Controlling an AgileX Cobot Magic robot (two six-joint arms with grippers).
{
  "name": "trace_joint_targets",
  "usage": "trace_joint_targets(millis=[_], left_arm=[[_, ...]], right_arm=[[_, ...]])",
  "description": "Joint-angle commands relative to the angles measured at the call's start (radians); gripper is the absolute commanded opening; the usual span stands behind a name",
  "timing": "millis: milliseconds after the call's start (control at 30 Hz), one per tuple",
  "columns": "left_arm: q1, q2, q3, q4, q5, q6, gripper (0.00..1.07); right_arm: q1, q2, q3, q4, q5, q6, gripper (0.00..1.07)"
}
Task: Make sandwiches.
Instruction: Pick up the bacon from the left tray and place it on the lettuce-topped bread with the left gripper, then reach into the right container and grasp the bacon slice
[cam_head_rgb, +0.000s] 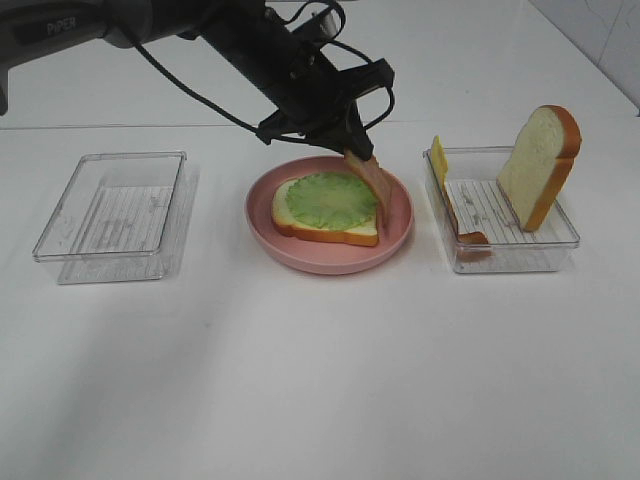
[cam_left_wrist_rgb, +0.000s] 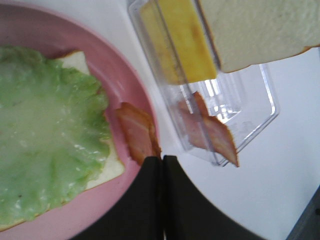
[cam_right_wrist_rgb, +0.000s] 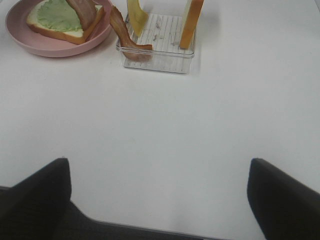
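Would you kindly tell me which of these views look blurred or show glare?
Left wrist view: soft focus throughout, white glare washing out the lettuce. Exterior high view: sharp and evenly lit, faint shadow beneath the pink plate. Right wrist view: table crisp, the right pincer underexposed, nearly black.

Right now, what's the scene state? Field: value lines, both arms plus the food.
left gripper: jaws shut on a meat strip, hanging over the plate's right side
right gripper: jaws open, holding nothing
pink plate: bread slice topped with lettuce
right tray: cheese slice, second meat strip, upright bread slice
left tray: no food seen
progress: bread and lettuce stacked; meat not yet laid
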Motion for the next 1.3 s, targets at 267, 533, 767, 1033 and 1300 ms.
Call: trace_joint_targets(millis=[267,533,767,1033,1300], left_arm=[[0.006,0.011,-0.003,0.237,0.035,0.0,0.0],[0.006,0.015,-0.003,0.273,-0.007,0.007,0.0],[0.0,0.016,-0.003,0.31,-0.028,0.01,0.0],[0.0,0.014,-0.003,0.362,-0.033,-0.013,0.3],[0.001,-0.006,-0.004,0.381,-0.024,-0.02,1.01]], right_arm=[[-0.005,-0.023,0.0,0.004,-0.003,0.007,0.93],[-0.005,-0.023,0.0,0.004,-0.003,0.007,0.93],[-0.005,-0.023,0.0,0.004,-0.003,0.007,0.93],[-0.005,-0.023,0.0,0.004,-0.003,0.007,0.93],[-0.005,-0.023,0.0,0.004,-0.003,0.007,0.93]])
